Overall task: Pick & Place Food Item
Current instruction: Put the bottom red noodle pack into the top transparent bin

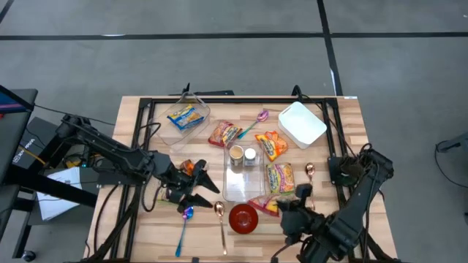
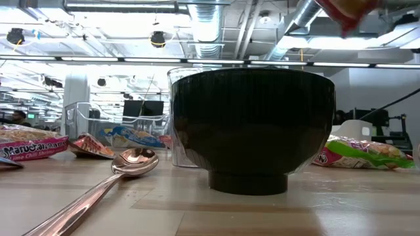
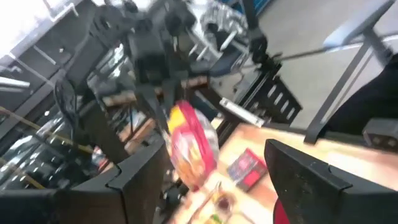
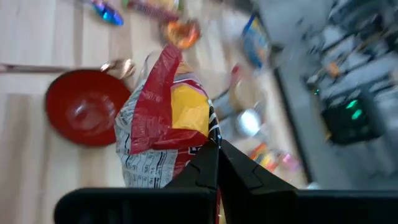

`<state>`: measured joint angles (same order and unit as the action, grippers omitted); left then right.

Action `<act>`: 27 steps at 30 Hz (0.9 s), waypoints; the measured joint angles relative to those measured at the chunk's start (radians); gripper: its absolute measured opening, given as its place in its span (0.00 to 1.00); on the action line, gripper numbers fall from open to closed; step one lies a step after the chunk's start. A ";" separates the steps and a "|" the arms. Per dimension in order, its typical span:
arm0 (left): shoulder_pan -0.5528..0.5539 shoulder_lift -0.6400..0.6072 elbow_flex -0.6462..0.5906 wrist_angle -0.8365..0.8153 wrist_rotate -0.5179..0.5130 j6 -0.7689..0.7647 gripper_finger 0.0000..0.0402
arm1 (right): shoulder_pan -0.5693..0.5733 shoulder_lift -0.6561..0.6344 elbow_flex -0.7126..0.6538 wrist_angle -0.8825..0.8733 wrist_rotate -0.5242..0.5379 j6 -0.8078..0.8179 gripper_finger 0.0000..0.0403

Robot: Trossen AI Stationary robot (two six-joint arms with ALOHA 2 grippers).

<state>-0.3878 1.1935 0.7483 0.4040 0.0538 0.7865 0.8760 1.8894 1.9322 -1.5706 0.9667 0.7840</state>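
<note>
A noodle packet [image 4: 163, 124], red and yellow with white printed sides, is held by my right gripper [image 4: 214, 163], which is shut on it near the table's front edge, right of the red bowl [image 1: 243, 217]. The high view shows this packet [image 1: 270, 207] beside the bowl, and its red end [image 2: 348, 10] shows high up in the low view. My left gripper [image 1: 207, 188] is open with nothing between its fingers, left of the bowl. In its wrist view the packet [image 3: 189, 146] hangs ahead of the open left gripper [image 3: 217, 180]. My right gripper pinches the packet's end [image 4: 202, 142] between its two shut fingers. The fingers slant downward from the table's near right side. The packet sticks out past the fingertips, crumpled, and is lifted clear of the table above the spot beside the bowl.
A clear tub [image 1: 241, 175] with two small cups stands mid-table, with several noodle packets [image 1: 280, 177] around it. A white container [image 1: 301, 123] is at the far right and a clear one holding a blue-yellow packet [image 1: 186, 117] at the far left. Spoons [image 1: 220, 219] lie near the bowl.
</note>
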 joint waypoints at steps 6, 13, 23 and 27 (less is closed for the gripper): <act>-0.005 -0.016 0.000 0.004 -0.012 0.003 0.66 | -0.054 0.000 0.126 0.001 0.140 -0.312 0.00; -0.032 -0.066 -0.001 -0.067 -0.219 0.019 0.66 | -0.174 -0.002 0.194 0.241 0.160 -0.690 0.00; -0.103 -0.211 -0.066 -0.208 -0.639 0.015 0.66 | -0.426 0.001 0.091 0.744 -0.110 -1.012 0.00; -0.131 -0.309 -0.132 -0.207 -0.782 0.019 0.66 | -0.495 0.000 0.092 0.813 -0.234 -1.041 0.00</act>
<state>-0.5183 0.8847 0.6160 0.1974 -0.7282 0.8055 0.3810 1.8890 2.0239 -0.7581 0.7326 -0.2571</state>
